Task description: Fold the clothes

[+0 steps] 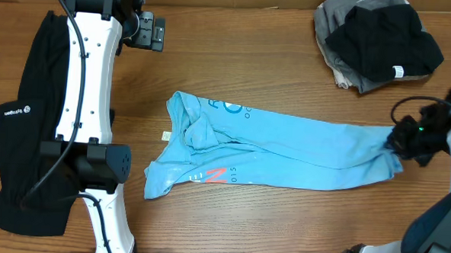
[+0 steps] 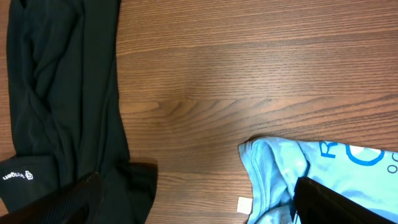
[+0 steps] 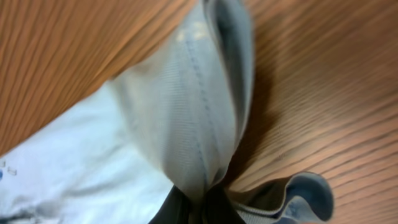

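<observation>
The light blue T-shirt lies crumpled lengthwise across the middle of the table, collar end to the left. My right gripper is shut on its right end. In the right wrist view the bunched blue fabric rises out of the closed right gripper. My left gripper hangs open at the back left, apart from the shirt. Seen from the left wrist, the left gripper holds nothing, with bare wood between the dark fingers. The shirt's collar lies at the lower right there.
A long black garment with a small white logo lies along the left edge, partly under the left arm, and shows again as black cloth in the left wrist view. A heap of black and grey clothes sits at the back right.
</observation>
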`<state>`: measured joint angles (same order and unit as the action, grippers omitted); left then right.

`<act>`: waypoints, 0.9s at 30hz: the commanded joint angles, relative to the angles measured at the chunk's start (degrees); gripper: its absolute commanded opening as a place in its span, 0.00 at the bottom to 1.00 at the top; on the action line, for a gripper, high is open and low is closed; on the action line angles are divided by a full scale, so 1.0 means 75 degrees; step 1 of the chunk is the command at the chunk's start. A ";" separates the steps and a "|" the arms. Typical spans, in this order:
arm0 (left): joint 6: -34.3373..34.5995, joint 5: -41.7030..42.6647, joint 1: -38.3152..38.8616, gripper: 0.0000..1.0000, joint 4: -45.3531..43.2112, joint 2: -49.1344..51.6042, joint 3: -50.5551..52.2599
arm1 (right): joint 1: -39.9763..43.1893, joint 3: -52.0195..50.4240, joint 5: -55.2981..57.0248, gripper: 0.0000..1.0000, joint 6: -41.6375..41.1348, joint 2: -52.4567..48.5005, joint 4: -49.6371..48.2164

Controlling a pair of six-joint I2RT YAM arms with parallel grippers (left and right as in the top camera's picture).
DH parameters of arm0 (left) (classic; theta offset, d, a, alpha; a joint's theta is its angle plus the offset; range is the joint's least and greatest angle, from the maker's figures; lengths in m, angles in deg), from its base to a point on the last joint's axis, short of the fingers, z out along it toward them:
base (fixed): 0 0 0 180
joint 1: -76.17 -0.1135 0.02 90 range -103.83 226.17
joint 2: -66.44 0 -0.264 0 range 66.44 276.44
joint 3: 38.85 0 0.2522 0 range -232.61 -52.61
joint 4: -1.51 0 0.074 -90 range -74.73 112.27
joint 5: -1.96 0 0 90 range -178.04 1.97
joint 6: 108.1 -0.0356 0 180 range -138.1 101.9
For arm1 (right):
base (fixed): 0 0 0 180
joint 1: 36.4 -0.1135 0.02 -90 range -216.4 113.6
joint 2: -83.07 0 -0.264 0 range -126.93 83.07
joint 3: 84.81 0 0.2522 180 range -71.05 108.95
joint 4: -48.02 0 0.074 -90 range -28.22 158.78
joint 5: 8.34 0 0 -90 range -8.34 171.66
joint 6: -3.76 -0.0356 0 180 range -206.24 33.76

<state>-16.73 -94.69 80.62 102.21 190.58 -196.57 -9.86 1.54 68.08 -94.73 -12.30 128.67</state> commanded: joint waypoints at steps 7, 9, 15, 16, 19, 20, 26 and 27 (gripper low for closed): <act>0.0073 0.0070 -0.0055 1.00 -0.0032 -0.0073 -0.0119 | -0.2704 0.0230 -0.0289 0.04 -0.0335 -0.0012 0.0009; 0.0073 0.0070 -0.0055 1.00 -0.0029 -0.0067 -0.0119 | -0.3241 0.0230 -0.0254 0.04 -0.0545 -0.0012 -0.0093; 0.0073 0.0070 -0.0055 1.00 -0.0032 -0.0067 -0.0105 | -0.4724 0.0216 0.0163 0.08 -0.1294 -0.0058 -0.0504; 0.0073 0.0070 -0.0055 1.00 -0.0032 -0.0067 -0.0105 | -0.4887 0.0216 0.0213 0.09 -0.1338 -0.0093 -0.0565; 0.0073 0.0070 -0.0055 1.00 -0.0035 -0.0067 -0.0105 | -0.5324 0.0216 0.0259 0.31 -0.1513 -0.0309 -0.0711; 0.0073 0.0070 -0.0055 1.00 -0.0032 -0.0067 -0.0105 | -0.5421 0.0216 0.0256 0.39 -0.1513 -0.0376 -0.0714; 0.0073 0.0070 -0.0055 1.00 -0.0047 -0.0064 -0.0105 | -0.5689 0.0271 -0.0026 0.75 -0.1495 -0.0347 -0.0452; 0.0073 0.0070 -0.0055 1.00 -0.0058 -0.0064 -0.0105 | -0.5668 0.0289 0.0003 0.75 -0.1431 -0.0283 -0.0391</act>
<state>-16.73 -94.69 80.62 102.19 190.58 -196.57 -52.52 1.98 68.52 -105.46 -15.71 125.00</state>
